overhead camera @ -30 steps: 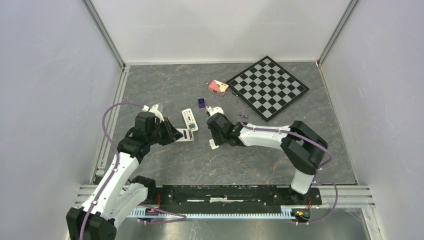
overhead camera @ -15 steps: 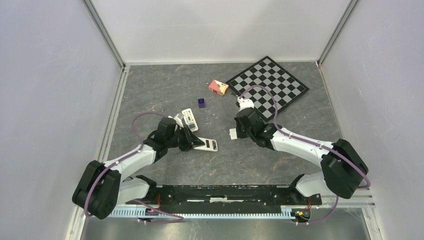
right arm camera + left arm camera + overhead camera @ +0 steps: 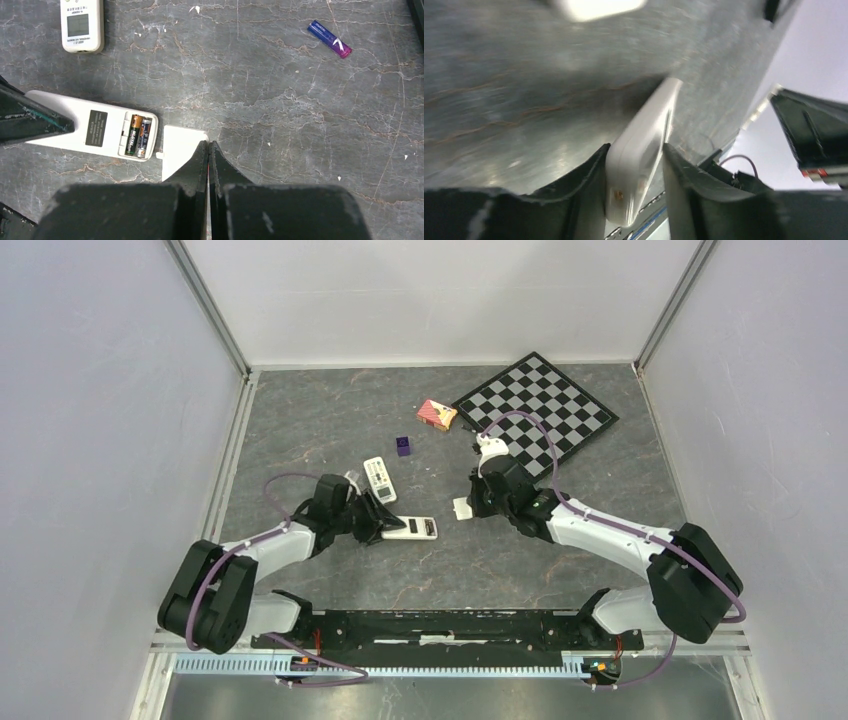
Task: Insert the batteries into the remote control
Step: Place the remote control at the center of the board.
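The remote control lies back up on the table, pale shell, battery bay open. In the right wrist view the remote holds two batteries side by side in its bay. A loose purple-blue battery lies far right. My left gripper is opening around the remote's left end, seen edge-on between the fingers in the left wrist view. A white battery cover is held above the table just right of the bay. My right gripper is shut, its tips at the cover's right corner.
A second white remote lies face up, display showing, just behind the first one. A purple cube, a red box and a chessboard sit further back. Grey walls enclose the table.
My left gripper has dragged the remote control right and nearer. My right gripper has swung right, and the white cover has moved with it; both have nearly stopped in the last half second.
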`<move>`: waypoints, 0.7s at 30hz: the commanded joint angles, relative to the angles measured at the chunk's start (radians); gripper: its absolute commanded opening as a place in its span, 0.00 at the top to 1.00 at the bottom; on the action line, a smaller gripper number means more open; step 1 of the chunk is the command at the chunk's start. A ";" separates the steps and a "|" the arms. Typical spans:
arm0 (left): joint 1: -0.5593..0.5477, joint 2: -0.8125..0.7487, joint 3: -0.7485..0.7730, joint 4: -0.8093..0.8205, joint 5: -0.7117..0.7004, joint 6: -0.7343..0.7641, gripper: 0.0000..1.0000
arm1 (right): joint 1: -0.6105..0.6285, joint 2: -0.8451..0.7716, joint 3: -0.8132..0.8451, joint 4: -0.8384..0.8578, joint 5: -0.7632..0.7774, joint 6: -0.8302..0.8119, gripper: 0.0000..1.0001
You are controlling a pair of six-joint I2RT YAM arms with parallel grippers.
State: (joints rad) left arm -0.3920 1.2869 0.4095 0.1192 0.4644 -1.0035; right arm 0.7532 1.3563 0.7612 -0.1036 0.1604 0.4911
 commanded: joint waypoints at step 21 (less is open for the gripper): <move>0.123 -0.326 0.218 -0.505 -0.182 0.297 0.00 | -0.014 -0.063 -0.009 0.194 -0.208 0.010 1.00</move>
State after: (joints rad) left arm -0.2638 1.0618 0.5869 -0.4236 0.1825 -0.7555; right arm 0.7441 1.3331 0.7609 -0.0410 0.0513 0.4911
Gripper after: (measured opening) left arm 0.993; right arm 0.004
